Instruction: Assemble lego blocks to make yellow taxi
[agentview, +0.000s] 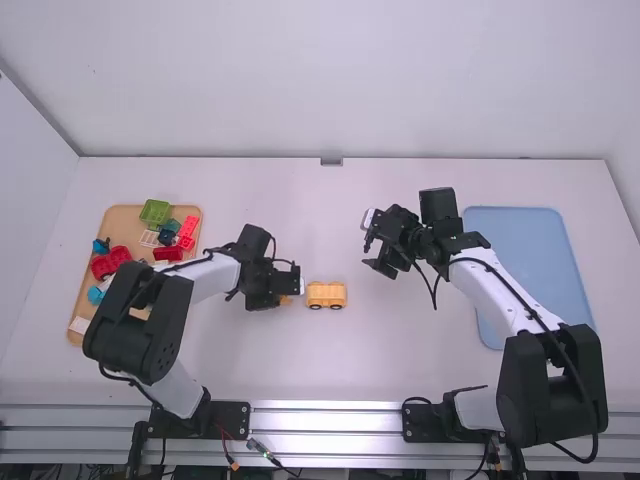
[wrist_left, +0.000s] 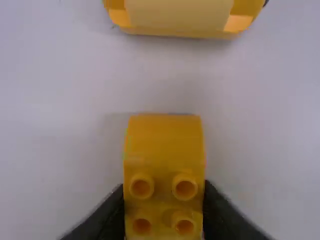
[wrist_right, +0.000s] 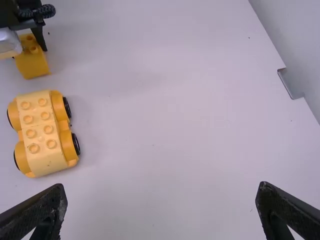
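Left tool (agentview: 284, 288) clasps yellow block (wrist_left: 165, 145)

Yellow wheeled car (wrist_right: 44, 131), upright, studs up | yellow studded block (wrist_left: 165, 145), clamped, near car

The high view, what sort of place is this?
Probably a robotics lab or test station: two robot arms stand mounted along one edge of a white table, with a wooden tray of toy blocks and a blue tray set out.
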